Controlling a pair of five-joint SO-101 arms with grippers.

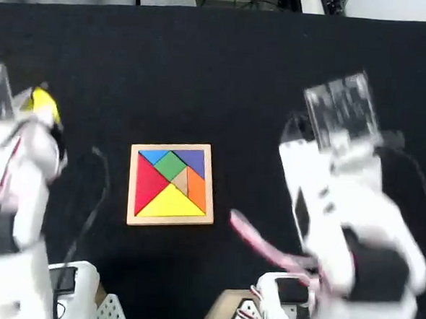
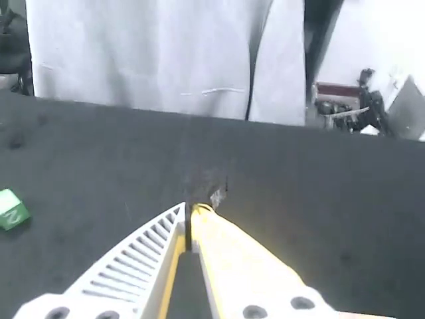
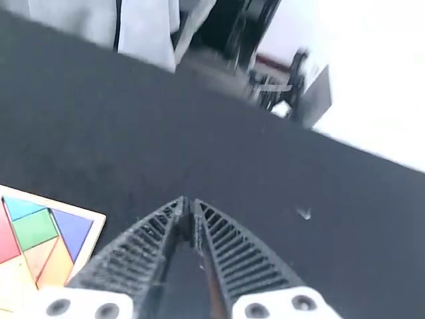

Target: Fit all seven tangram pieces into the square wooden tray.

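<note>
The square wooden tray (image 1: 132, 220) lies at the middle of the black table, holding coloured tangram pieces: a red triangle (image 1: 149, 185), a yellow triangle (image 1: 171, 202), an orange piece (image 1: 197, 188), a green square (image 1: 170, 165), a blue triangle (image 1: 193, 159), a light blue triangle (image 1: 154, 155) and a tan piece (image 1: 180, 181). A corner of the tray (image 3: 98, 219) lies to one side in the right wrist view. My left gripper (image 2: 188, 211) is shut and holds nothing, raised far to the tray's left. My right gripper (image 3: 188, 203) is shut and holds nothing, raised to the tray's right.
A small green block (image 2: 12, 211) lies on the black cloth in the left wrist view. White cloth hangs behind the table's far edge. Cables trail on the table beside both arm bases (image 1: 82, 289).
</note>
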